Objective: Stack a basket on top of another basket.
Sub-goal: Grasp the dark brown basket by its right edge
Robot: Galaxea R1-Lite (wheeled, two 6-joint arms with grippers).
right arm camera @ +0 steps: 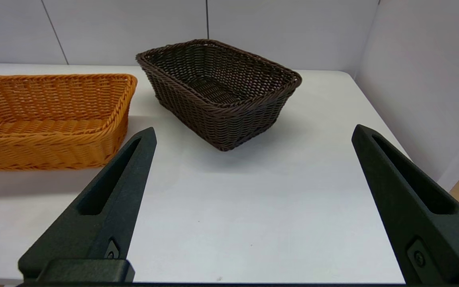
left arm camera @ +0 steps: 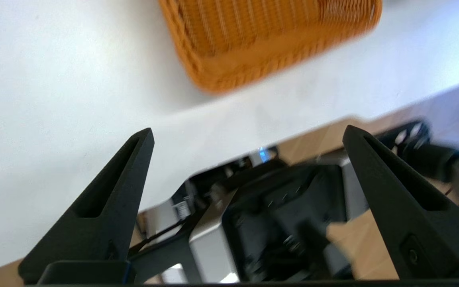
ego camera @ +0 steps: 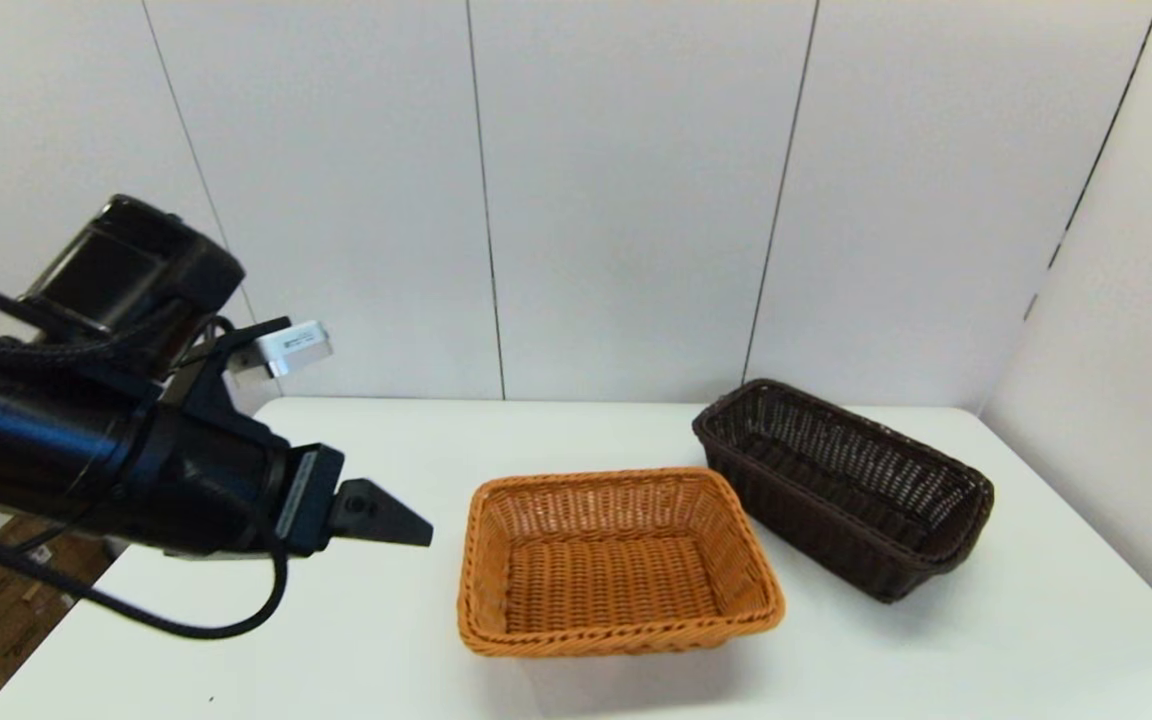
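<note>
The dark brown basket (ego camera: 841, 485) stands empty at the back right of the white table (ego camera: 936, 650), turned at an angle. To its left, apart from it, the orange-tan basket (ego camera: 616, 565) sits empty near the table's middle. My left gripper (ego camera: 421, 535) hangs raised to the left of the orange-tan basket, pointing toward it. In the left wrist view it (left arm camera: 248, 129) is open and empty, with a corner of the orange-tan basket (left arm camera: 269, 44) beyond it. My right gripper (right arm camera: 254, 128) is open and empty, raised over the table in front of the dark basket (right arm camera: 221, 91) and the orange-tan basket (right arm camera: 50, 119).
White wall panels close off the back and the right side of the table. The table's front edge and the robot's base show in the left wrist view. Bare table lies in front of both baskets.
</note>
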